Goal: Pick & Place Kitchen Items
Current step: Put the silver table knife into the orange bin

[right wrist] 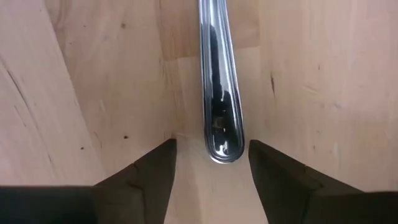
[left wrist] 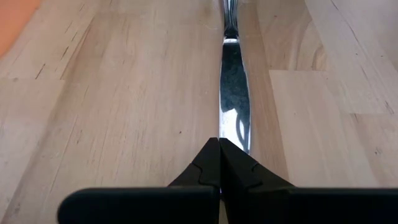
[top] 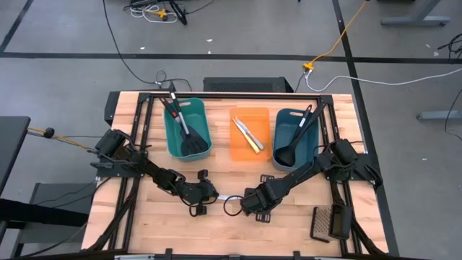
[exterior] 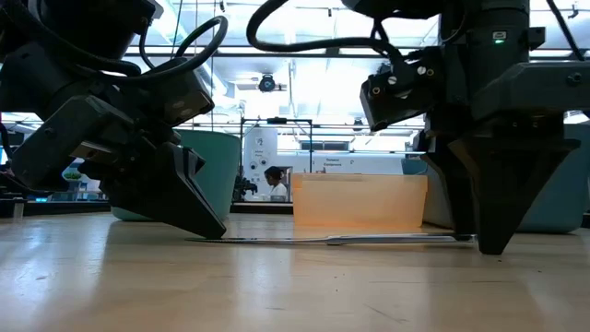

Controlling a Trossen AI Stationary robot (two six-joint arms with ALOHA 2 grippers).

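A silver knife (exterior: 341,240) lies flat on the wooden table between my two grippers. My left gripper (left wrist: 219,149) is shut, slants down, and has its tip on the knife's blade end. My right gripper (right wrist: 211,155) points straight down over the other end. It is open, with one finger on each side of the rounded handle end (right wrist: 221,146) and a gap on both sides. In the high view both grippers, left (top: 209,193) and right (top: 249,202), stand near the table's front middle. My left gripper presses its shut fingertips (left wrist: 211,163) onto the flat of the knife's blade (left wrist: 235,134), near its tip. It comes slanting down and lies along the knife. The knife rests flat on the table and runs away from the fingers toward my right gripper.
At the back stand a teal tub (top: 173,133) with black spatulas, an orange tray (top: 249,144) holding slim knives, and a second teal tub (top: 307,141) with a black ladle. A dark mesh grater (top: 328,222) lies at the near right. Bare wood lies around the grippers.
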